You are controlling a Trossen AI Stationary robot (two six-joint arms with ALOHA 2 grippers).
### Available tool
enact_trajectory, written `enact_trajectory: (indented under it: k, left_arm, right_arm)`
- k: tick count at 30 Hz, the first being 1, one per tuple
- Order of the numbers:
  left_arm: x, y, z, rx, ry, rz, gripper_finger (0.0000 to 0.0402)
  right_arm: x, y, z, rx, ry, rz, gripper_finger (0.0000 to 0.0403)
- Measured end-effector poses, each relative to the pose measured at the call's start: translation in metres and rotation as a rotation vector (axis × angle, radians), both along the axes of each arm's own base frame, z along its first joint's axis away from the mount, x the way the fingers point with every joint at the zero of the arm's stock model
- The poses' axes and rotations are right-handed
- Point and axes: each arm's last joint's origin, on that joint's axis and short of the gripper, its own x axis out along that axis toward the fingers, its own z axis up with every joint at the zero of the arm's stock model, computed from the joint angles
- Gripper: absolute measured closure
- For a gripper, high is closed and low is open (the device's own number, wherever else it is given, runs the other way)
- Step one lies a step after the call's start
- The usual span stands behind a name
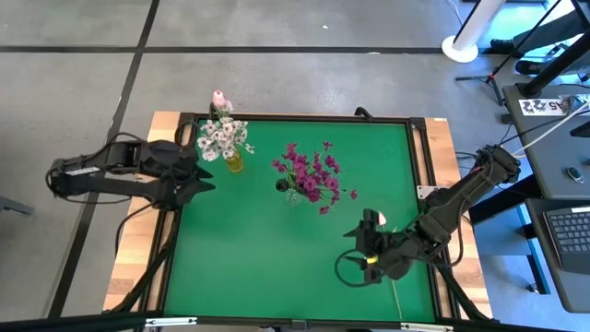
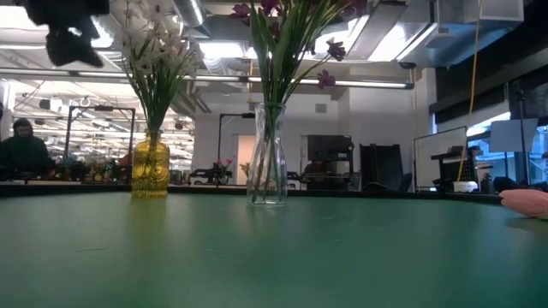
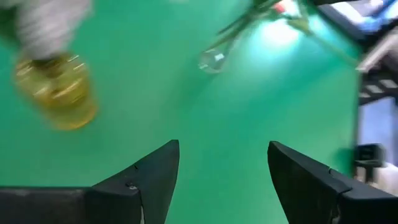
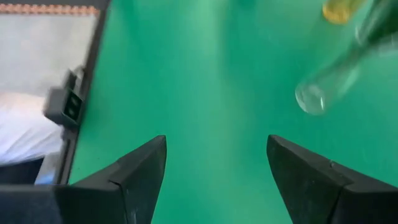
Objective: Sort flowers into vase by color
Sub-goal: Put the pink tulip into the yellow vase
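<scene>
The white blossom cluster point(image 1: 221, 138) stands in a yellow glass vase point(image 1: 235, 162), also seen in the low view point(image 2: 151, 167). The magenta sprays point(image 1: 313, 175) stand in a clear vase point(image 2: 268, 154). One pale pink tulip bud point(image 1: 372, 219) lies on the mat, and its green stem point(image 1: 395, 293) runs toward the near edge, partly under the right arm. My right gripper point(image 4: 216, 180) hovers open right beside that bud. My left gripper point(image 3: 224, 180) is open, left of the yellow vase. Another pink bud point(image 1: 218, 97) shows behind the yellow vase.
The green mat point(image 1: 249, 249) sits in a dark frame on a wooden table. Its near-left part shows bare green. The yellow vase stands at the far left, the clear vase apart from it nearer the middle. Cables run along the table's left and right edges. A person point(image 2: 21, 150) sits far off in the room.
</scene>
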Motion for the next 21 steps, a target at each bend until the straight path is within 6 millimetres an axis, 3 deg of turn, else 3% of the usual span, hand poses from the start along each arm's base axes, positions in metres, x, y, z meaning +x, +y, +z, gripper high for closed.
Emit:
enact_trajectory:
  k: [7,14,21]
  left_arm:
    - [0.014,-0.018,0.017,-0.010,-0.217,-0.160,0.0189]
    - [0.015,-0.038,0.020,0.018,-0.270,-0.173,0.0195]
    - [0.038,-0.077,0.008,0.163,-0.346,-0.223,0.0195]
  right_arm:
    - [-0.016,-0.012,-0.014,0.070,0.220,-0.196,0.0127]
    - [-0.033,-0.024,-0.025,0.144,0.384,-0.474,0.0127]
    - [-0.043,-0.029,-0.066,0.234,0.500,-0.641,0.0127]
